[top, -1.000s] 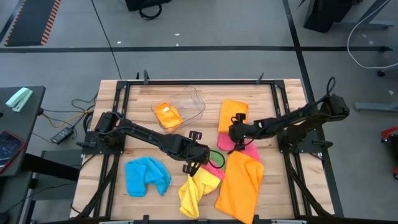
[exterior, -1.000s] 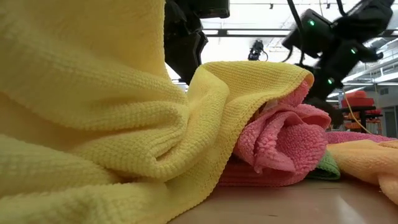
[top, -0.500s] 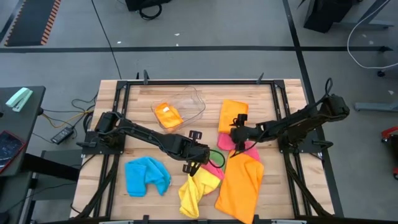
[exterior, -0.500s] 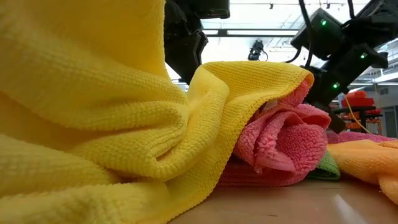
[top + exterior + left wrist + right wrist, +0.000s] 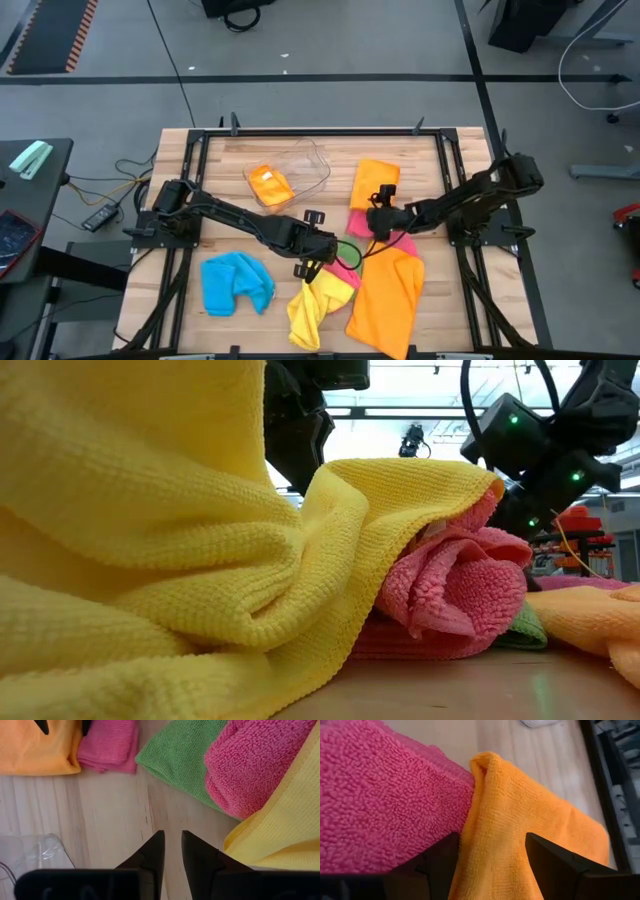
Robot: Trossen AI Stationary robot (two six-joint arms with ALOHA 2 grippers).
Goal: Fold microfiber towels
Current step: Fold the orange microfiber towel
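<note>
Right end effector (image 5: 372, 226) spread wide over pink towel (image 5: 380, 795) beside orange towel (image 5: 520, 830), left end effector (image 5: 318, 262) narrow, empty, near yellow towel (image 5: 315, 300); closing here risks pinching both towels together.

You see a plain yellow towel (image 5: 318, 302), blue towel (image 5: 235, 281), pink towel (image 5: 380, 805), green towel (image 5: 185, 760), and orange towels (image 5: 387, 292).

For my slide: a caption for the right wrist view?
Open right gripper above a pink towel and an orange towel.
</note>
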